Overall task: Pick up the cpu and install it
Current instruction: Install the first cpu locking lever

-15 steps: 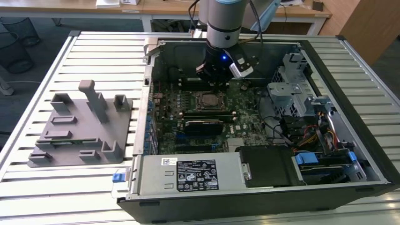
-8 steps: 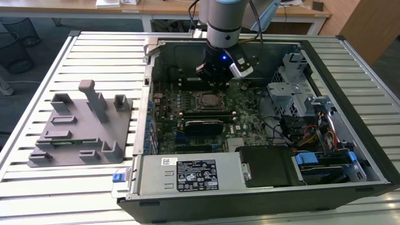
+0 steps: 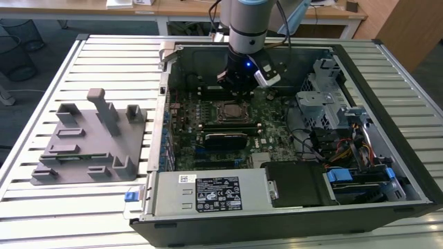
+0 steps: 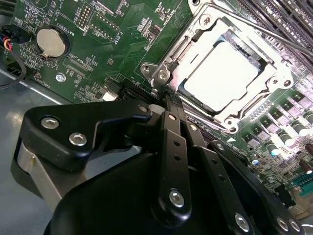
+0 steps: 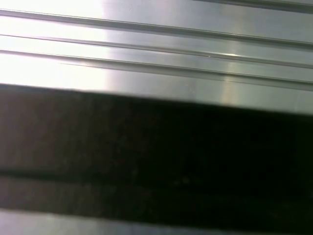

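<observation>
Green motherboard (image 4: 98, 39), cpu (image 4: 222, 76) in socket just beyond closed jaws.

My arm (image 3: 247, 23) is a silver-grey cylinder with a small blue light. My gripper (image 4: 168, 100) is matte black: flat, layered linkage bars pinned by shiny silver screws.

A robotics lab or workshop, by the look of it: an opened computer case (image 3: 291, 129) lies on a slotted aluminium worktop (image 3: 104, 57) beside a grey fixture block (image 3: 90, 140), with wooden desks (image 3: 180, 8) and wire bins (image 3: 17, 46) behind.
</observation>
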Motion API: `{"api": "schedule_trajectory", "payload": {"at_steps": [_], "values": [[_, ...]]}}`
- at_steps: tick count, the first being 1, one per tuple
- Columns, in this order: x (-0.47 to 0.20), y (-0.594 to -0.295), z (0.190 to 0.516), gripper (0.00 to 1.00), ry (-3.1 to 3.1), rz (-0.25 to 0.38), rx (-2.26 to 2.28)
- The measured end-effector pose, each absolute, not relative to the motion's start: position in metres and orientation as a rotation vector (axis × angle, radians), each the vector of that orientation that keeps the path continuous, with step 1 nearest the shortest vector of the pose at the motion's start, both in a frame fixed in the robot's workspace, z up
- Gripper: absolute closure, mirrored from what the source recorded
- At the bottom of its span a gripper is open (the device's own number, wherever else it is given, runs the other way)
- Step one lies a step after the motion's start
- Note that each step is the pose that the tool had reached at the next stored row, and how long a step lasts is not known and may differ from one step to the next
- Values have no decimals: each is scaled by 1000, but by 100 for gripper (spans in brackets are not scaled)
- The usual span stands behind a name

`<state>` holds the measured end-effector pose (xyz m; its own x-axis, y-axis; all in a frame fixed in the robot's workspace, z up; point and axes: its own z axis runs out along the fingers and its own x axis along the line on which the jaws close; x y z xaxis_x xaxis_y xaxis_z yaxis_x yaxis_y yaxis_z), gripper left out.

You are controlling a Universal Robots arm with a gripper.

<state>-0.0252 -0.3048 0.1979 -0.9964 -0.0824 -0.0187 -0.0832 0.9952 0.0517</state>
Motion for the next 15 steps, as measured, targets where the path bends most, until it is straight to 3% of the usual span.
{"api": "schedule_trajectory", "payload": {"at_steps": [15], "values": [[-27,-305,201,89,3121,85,-130]]}}
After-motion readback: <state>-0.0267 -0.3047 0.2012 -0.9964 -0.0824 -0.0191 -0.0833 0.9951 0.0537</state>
